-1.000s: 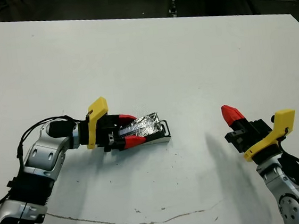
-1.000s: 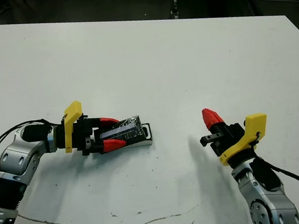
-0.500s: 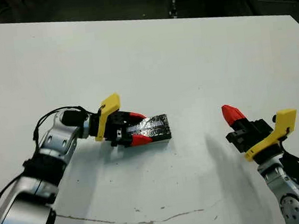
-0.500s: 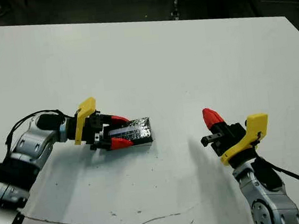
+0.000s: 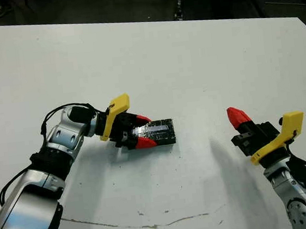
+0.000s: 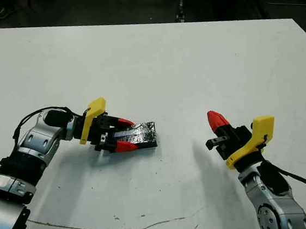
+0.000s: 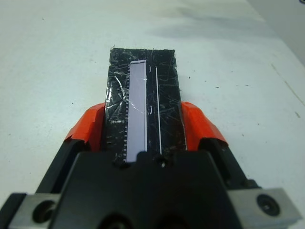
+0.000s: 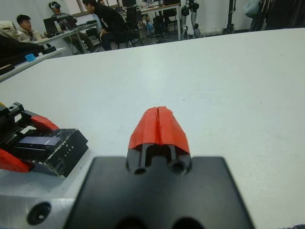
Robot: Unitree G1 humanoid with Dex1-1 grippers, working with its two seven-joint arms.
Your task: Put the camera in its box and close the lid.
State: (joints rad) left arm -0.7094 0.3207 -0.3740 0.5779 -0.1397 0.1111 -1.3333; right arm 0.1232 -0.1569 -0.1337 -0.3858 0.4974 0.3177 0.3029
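The lid (image 5: 159,130), a black speckled slab with a pale stripe (image 7: 137,107), lies flat near the table's middle. My left gripper (image 5: 145,130) holds it at its left end, with one red finger (image 7: 88,126) pressed against each long side. Under the lid only a dark side wall of the box (image 8: 64,155) shows. The camera is hidden. My right gripper (image 5: 236,116) hovers well to the right of the lid, its red fingertips (image 8: 158,125) pressed together with nothing between them.
A thin dark crack line (image 5: 126,224) runs across the white table (image 5: 191,61) near its front edge. Several people (image 8: 102,19) sit at desks far beyond the table in the right wrist view.
The lid has come down from a tilt to lie flat, and the box's white rim no longer shows. My left arm has swung in towards the middle. The right arm has stayed still.
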